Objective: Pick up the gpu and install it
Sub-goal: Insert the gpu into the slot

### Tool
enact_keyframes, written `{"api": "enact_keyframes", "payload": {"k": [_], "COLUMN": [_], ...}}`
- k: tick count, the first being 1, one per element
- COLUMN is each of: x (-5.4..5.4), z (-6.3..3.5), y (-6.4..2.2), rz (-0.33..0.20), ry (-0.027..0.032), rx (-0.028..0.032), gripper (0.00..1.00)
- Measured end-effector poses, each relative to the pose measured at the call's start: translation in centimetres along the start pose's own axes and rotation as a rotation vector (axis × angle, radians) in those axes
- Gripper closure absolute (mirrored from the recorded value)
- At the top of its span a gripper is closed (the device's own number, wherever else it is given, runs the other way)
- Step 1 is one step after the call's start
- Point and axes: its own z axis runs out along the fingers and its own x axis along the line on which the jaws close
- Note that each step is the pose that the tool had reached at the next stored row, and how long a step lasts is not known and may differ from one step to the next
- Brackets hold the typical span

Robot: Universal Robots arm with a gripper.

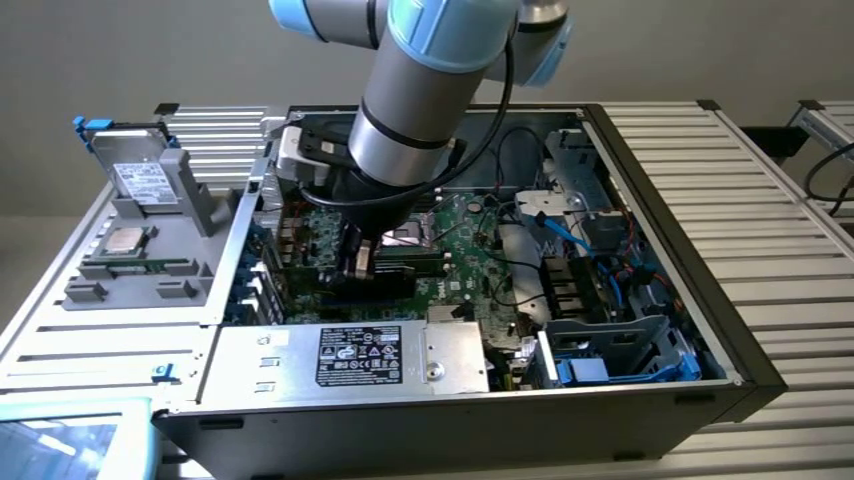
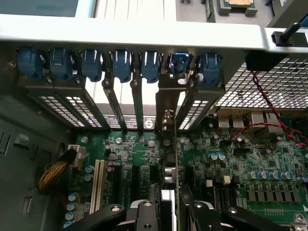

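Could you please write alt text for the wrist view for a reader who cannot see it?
The end effector grips the gpu edge-on over the green motherboard, its metal bracket meeting the rear slot openings. A row of blue retention clips runs along the case wall behind it.

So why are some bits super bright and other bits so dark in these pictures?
Exterior view: light glints off the silver arm, one spot on the motherboard glares white, and it is darker right under the arm. Wrist view: light pours through the open rear slots, the case wall is dim, and the fingers gripping the gpu look dark.
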Motion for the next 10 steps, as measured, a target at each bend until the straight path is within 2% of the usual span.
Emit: {"api": "enact_keyframes", "payload": {"k": [6, 8, 10], "x": [-0.24, -0.35, -0.36], "z": [0.11, -0.37, -0.79], "y": [-0.02, 0.17, 0.32], "rz": [0.000, 0.000, 0.000], "ry": [-0.0014, -0.0034, -0.0012], "rx": [-0.0004, -0.0001, -0.0006], "gripper": [0.72, 0.72, 0.72]}}
